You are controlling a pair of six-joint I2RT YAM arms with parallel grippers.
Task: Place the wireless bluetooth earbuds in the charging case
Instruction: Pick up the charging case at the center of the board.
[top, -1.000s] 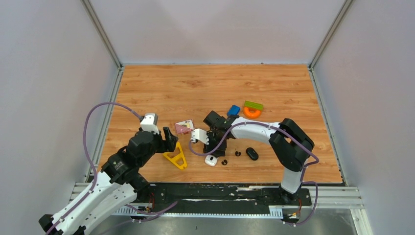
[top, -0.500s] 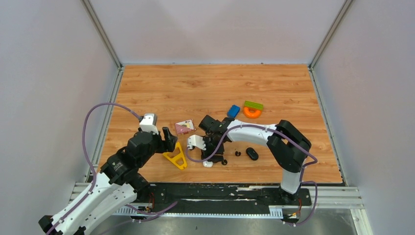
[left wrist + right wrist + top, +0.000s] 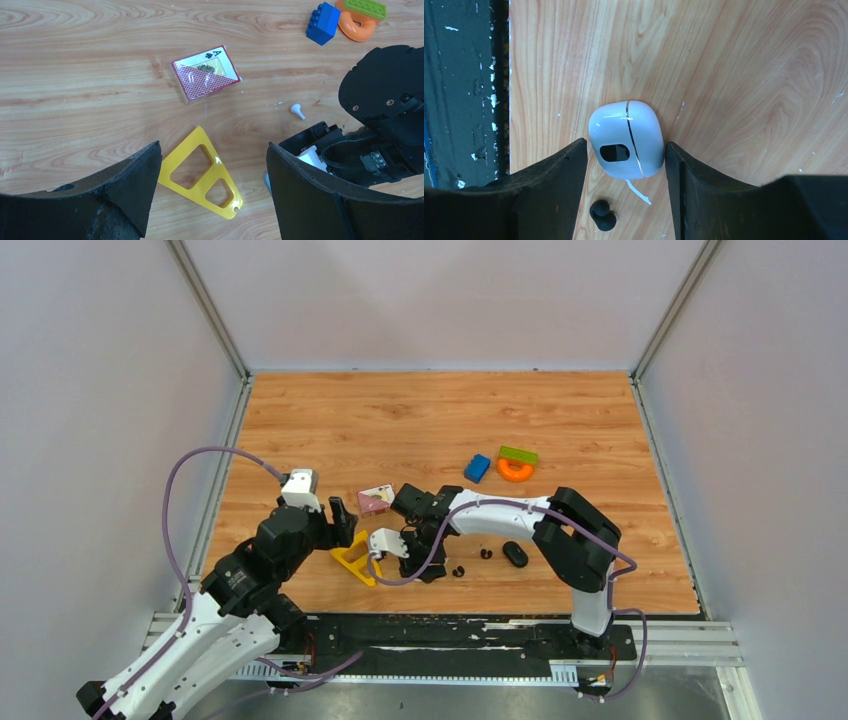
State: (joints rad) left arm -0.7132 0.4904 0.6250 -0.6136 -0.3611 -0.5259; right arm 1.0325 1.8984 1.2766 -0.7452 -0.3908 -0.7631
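**Robot Test Cell in a Lab**

A wood-grain table (image 3: 420, 410) stands boxed in by plain pale panels (image 3: 100, 400) on aluminium posts (image 3: 208, 310). The left arm (image 3: 235, 585) and right arm (image 3: 575, 540) are bolted to a scuffed black rail (image 3: 500, 632) at the near edge, trailing purple cables (image 3: 167, 515). Toy blocks (image 3: 478, 467) and a card pack (image 3: 376, 499) lie scattered on the wood.

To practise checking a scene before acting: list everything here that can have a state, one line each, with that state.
left hand: open, empty.
right hand: fingers either side of the white case; grip unclear.
white case: lid shut, lying on the table.
black earbuds: loose on the table, outside any case.
white earbud: loose on the table.
green block: resting on the orange ring.
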